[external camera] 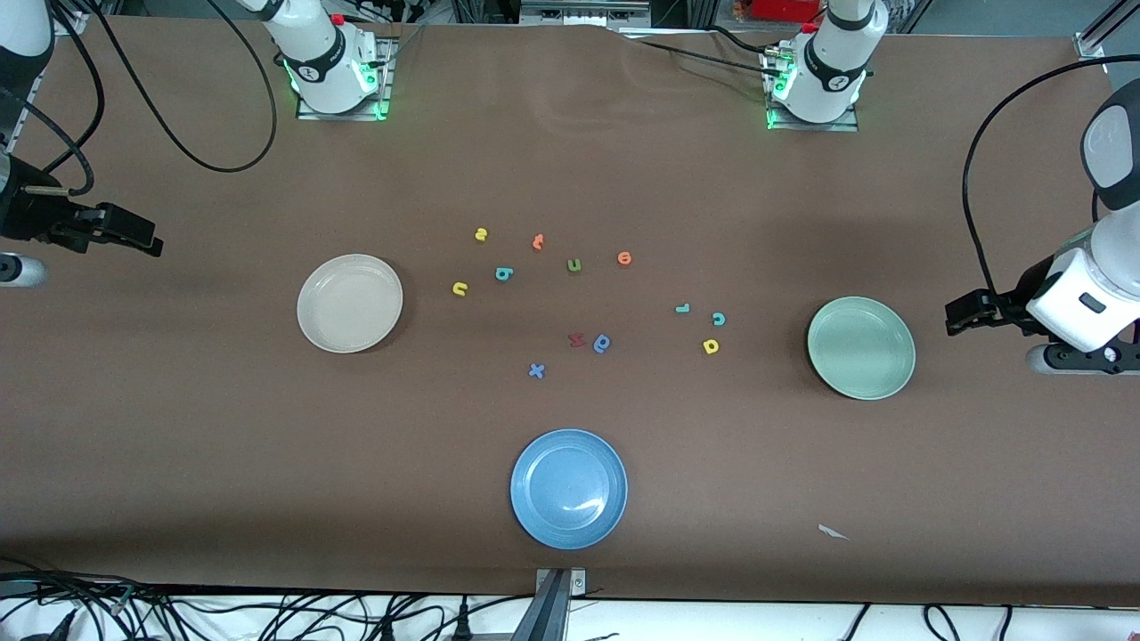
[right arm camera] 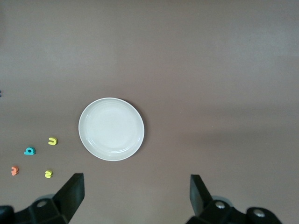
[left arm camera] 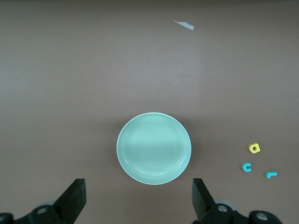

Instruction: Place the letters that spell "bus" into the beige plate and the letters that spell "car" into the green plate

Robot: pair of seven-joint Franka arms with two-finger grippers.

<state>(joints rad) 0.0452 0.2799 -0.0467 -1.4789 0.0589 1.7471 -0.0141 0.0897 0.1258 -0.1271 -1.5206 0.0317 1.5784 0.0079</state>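
Observation:
The beige plate (external camera: 349, 303) (right arm camera: 111, 129) lies toward the right arm's end, with nothing in it. Beside it toward the table's middle lie the yellow "u" (external camera: 460, 288) (right arm camera: 53, 141), teal "b" (external camera: 503, 273) (right arm camera: 30, 150) and yellow "s" (external camera: 481, 234) (right arm camera: 48, 174). The green plate (external camera: 860, 347) (left arm camera: 153, 148) holds nothing and lies toward the left arm's end. Close by it are the teal "r" (external camera: 682, 308) (left arm camera: 271, 175), teal "c" (external camera: 718, 318) (left arm camera: 246, 167) and yellow "a" (external camera: 711, 345) (left arm camera: 253, 148). My right gripper (external camera: 134, 233) (right arm camera: 135, 193) hangs open over bare table outside the beige plate. My left gripper (external camera: 966, 313) (left arm camera: 138, 196) hangs open outside the green plate.
A blue plate (external camera: 568, 488) lies nearest the front camera. Among the letters lie an orange one (external camera: 537, 241), a green "u" (external camera: 574, 264), an orange round one (external camera: 624, 258), a red one (external camera: 576, 339), a blue round one (external camera: 602, 343) and a blue "x" (external camera: 536, 370). A paper scrap (external camera: 833, 531) lies near the front edge.

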